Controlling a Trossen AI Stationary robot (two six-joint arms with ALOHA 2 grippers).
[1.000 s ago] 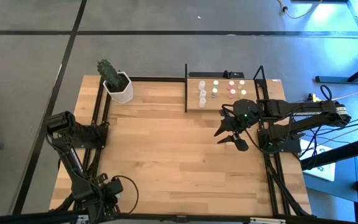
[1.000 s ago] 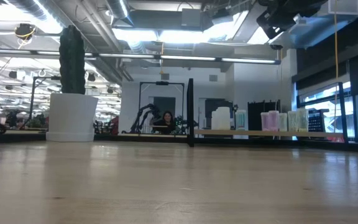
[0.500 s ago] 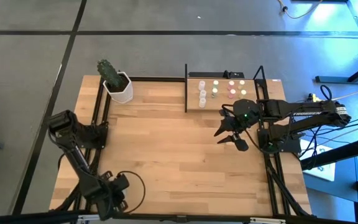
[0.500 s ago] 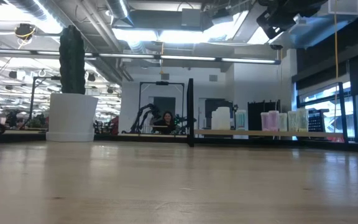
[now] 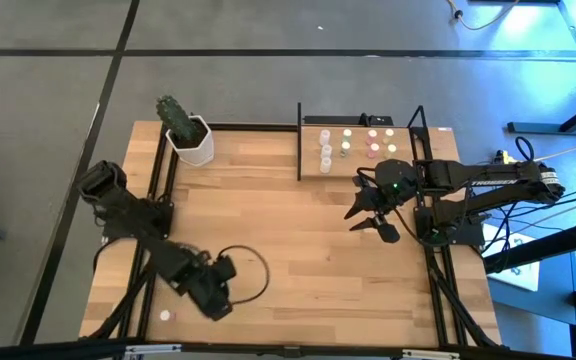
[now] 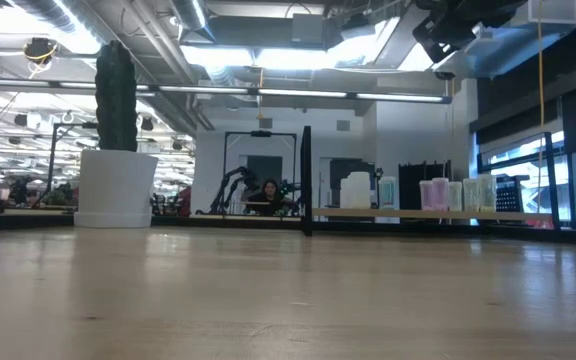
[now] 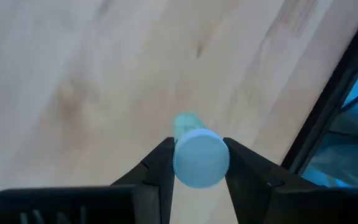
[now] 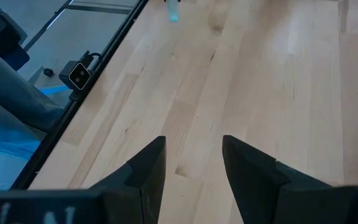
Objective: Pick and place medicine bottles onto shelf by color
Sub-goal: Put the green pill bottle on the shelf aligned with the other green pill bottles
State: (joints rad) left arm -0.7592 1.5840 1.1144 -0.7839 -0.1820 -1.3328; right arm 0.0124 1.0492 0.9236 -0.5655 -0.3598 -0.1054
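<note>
White-capped medicine bottle point(image 7: 199, 155) sits clamped between the left gripper point(image 7: 197, 163)'s two dark fingers, cap end toward the wrist camera, pale body behind it; no label or writing legible. High view places the left gripper point(image 5: 211, 293) at lower left of frame, over the light-wood table point(image 5: 298, 260). One more small bottle point(image 5: 165, 316) lies on the table in the lower-left corner, near that gripper. Shelf point(image 5: 358, 165) at upper centre-right carries the other bottles point(image 5: 326, 152) standing in small groups, with whitish caps on white, green, pink and yellowish bodies. Right gripper point(image 5: 369, 211) hangs just below the shelf, fingers point(image 8: 143, 171) parted, empty. Low view alone shows the shelf bottles point(image 6: 434, 193) side-on, translucent; the right gripper appears dark at upper right there.
</note>
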